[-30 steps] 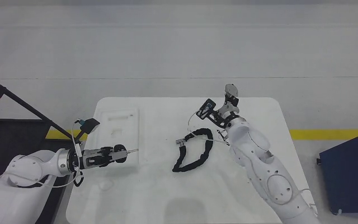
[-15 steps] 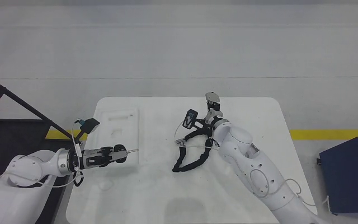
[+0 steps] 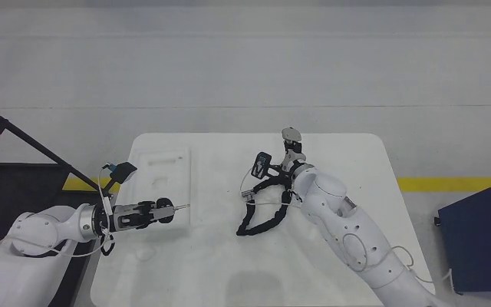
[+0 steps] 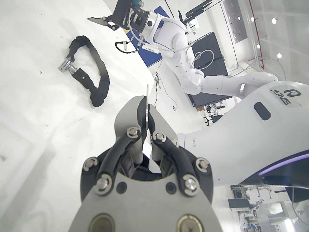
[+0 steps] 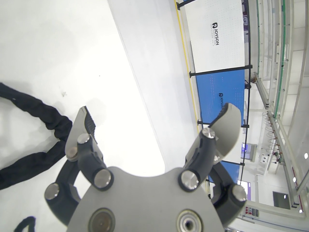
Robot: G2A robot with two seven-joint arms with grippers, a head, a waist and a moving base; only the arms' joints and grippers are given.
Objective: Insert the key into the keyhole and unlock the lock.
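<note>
A chain lock in a black fabric sleeve (image 3: 265, 219) lies curled at mid-table, and its silver lock cylinder (image 3: 247, 195) sits at the loop's left end. The left wrist view shows the sleeve (image 4: 96, 83) and the cylinder (image 4: 65, 65) ahead. My left gripper (image 3: 170, 209) is at the table's left, shut on a thin metal key (image 3: 181, 206) whose blade (image 4: 146, 97) points toward the lock. My right gripper (image 3: 290, 150) stands open with nothing in it above the chain's far end. In its own view (image 5: 154, 109) one finger is close to the sleeve (image 5: 36, 119).
A flat white tray (image 3: 165, 173) lies on the table's left part, just beyond the left gripper. The table's far edge (image 5: 135, 78) runs close behind the right gripper. Bare tabletop (image 3: 215, 207) separates the key from the lock cylinder.
The right arm swung left from the table's right part to above the chain, then held nearly still for the last half second. The left arm and key have not moved.
</note>
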